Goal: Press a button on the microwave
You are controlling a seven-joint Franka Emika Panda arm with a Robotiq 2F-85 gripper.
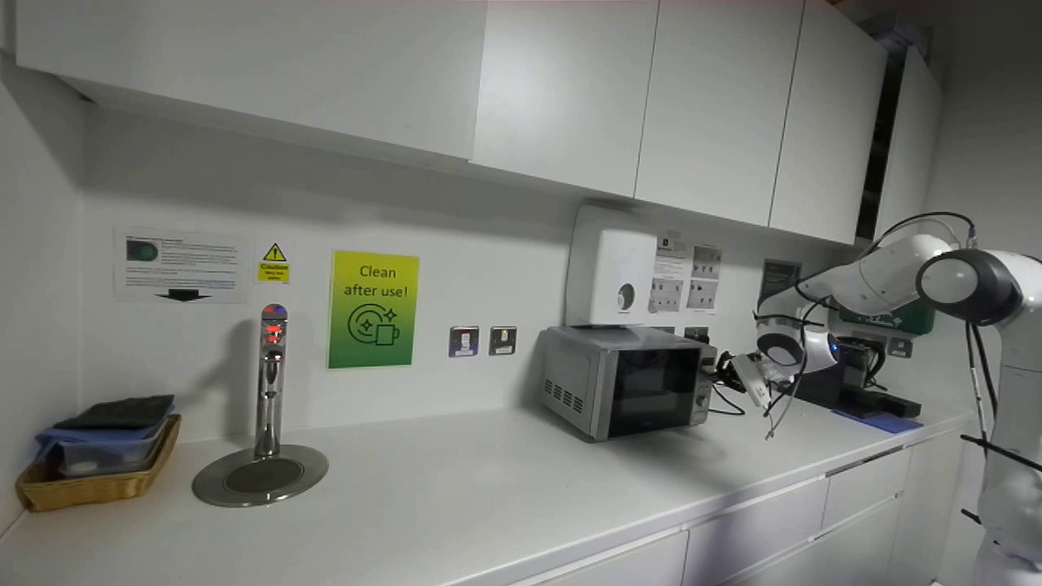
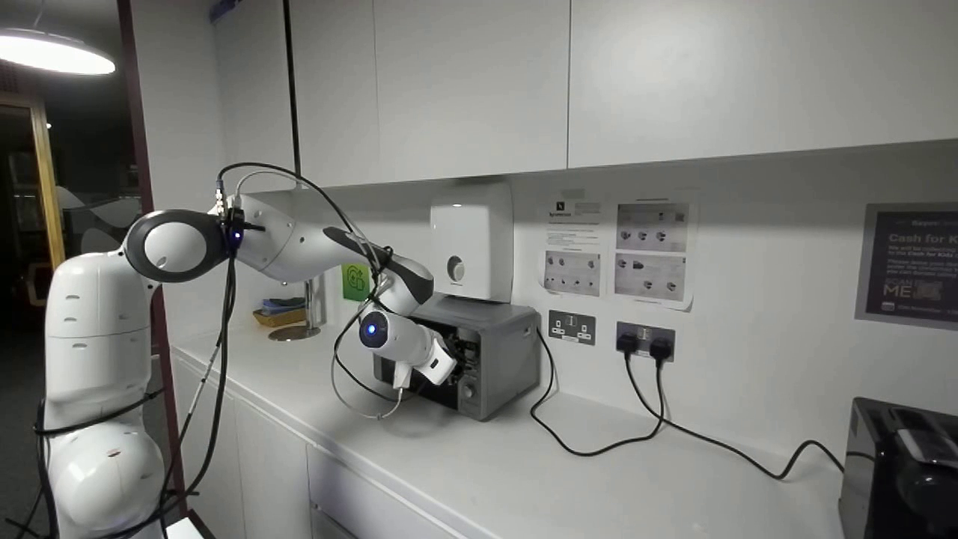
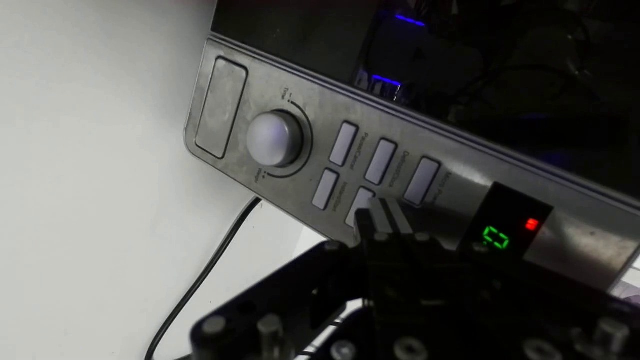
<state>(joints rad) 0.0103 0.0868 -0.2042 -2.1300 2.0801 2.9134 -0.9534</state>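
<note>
Here's your microwave (image 1: pixel 631 382), a silver-grey box with a dark glass door, standing on the smooth white counter (image 1: pixel 456 488) just below the glossy wall box (image 1: pixel 606 268), and your rounded white arm (image 2: pixel 97 322) is bent in front of it! In the wrist view your pincer (image 3: pixel 388 216) is narrow, its two flat grey pads (image 3: pixel 381 220) together side by side at the control panel (image 3: pixel 400 132). They overlap a button (image 3: pixel 360 201); contact is unclear. Look at that metal, dull and smudged, with a fat round knob (image 3: pixel 272 139) and pale rectangular keys (image 3: pixel 381 161). Only this close do you get the printed labels and the lit display (image 3: pixel 507 220), one green character, one red. In an exterior view you catch slotted vents (image 1: pixel 563 395) on the microwave's side and a readable poster (image 1: pixel 374 309), "Clean after use!" In an exterior view your arm hides part of the front, yet you can follow the black cord (image 2: pixel 572 451) looping from the back. Both exterior views give you the shiny tap (image 1: pixel 270 391) and the woven basket (image 1: pixel 98 492).
</note>
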